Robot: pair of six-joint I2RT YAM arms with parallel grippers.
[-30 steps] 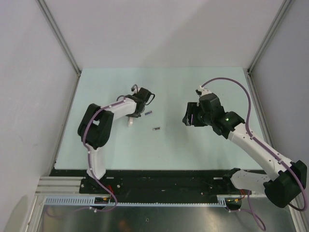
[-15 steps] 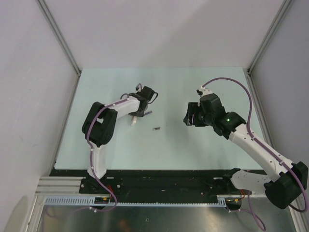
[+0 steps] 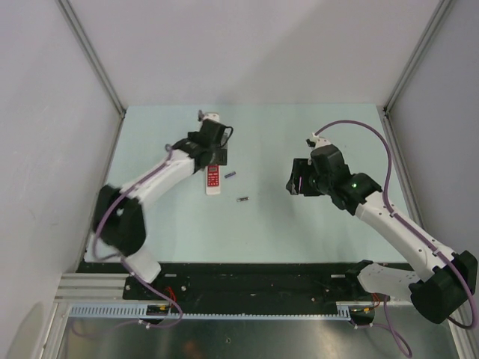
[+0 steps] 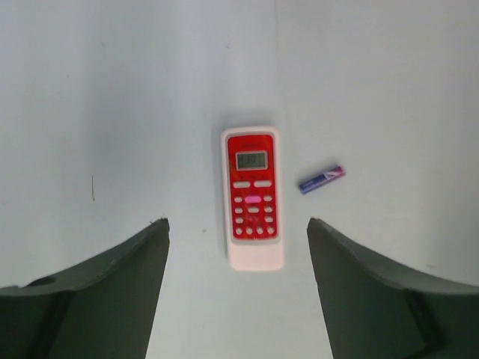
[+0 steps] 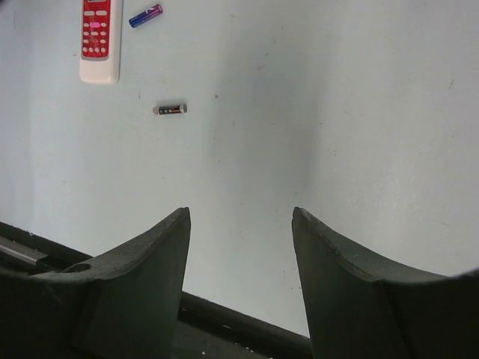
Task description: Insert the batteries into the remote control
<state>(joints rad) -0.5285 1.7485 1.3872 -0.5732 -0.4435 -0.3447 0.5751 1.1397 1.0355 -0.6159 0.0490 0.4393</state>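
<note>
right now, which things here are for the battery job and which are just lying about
For the job:
- remote control, keypad side up
- blue-purple battery, just beside it
- dark battery, lying apart from both

Not part of it:
- only the pale green table under them

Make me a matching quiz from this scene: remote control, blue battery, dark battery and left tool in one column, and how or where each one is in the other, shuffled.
Column one
1. remote control
2. blue battery
3. dark battery
4. left tool

Column two
a. open, holding nothing
b. lying alone, well apart from the remote
c. keypad face up
d. close beside the remote, not touching it

Pairs: 1-c, 2-d, 3-b, 4-a
</note>
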